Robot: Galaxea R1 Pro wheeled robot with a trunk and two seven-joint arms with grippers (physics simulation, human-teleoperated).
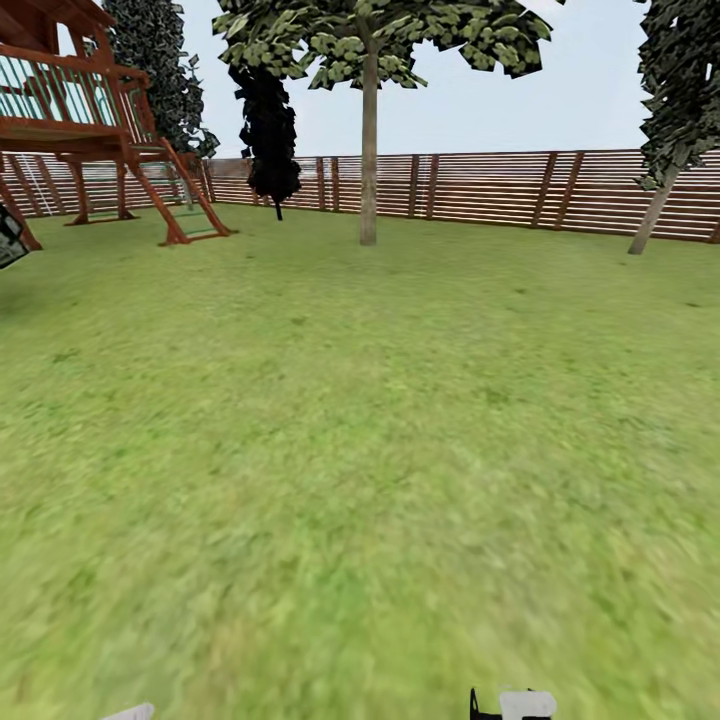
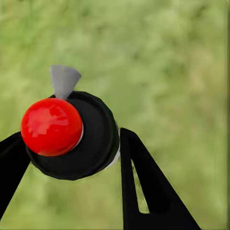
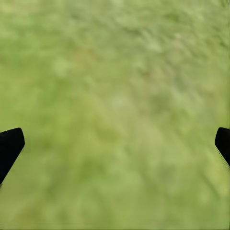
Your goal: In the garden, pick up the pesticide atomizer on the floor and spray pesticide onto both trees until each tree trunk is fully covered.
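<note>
Clamped between the left gripper's (image 2: 72, 158) black fingers (image 2: 143, 182): the pesticide atomizer (image 2: 76, 136), red top toward the lens, grass floor (image 2: 182, 57) blurred behind. Right gripper (image 3: 115, 143) spread wide over bare lawn. Up top center of the head view, pale tree trunk (image 1: 369, 150) standing before the slat fence (image 1: 500, 190), wooden playset (image 1: 90, 120) upper left.

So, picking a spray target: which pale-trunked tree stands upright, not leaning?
The tree at centre, before the fence; its trunk rises straight, while the right-edge tree leans.
</note>
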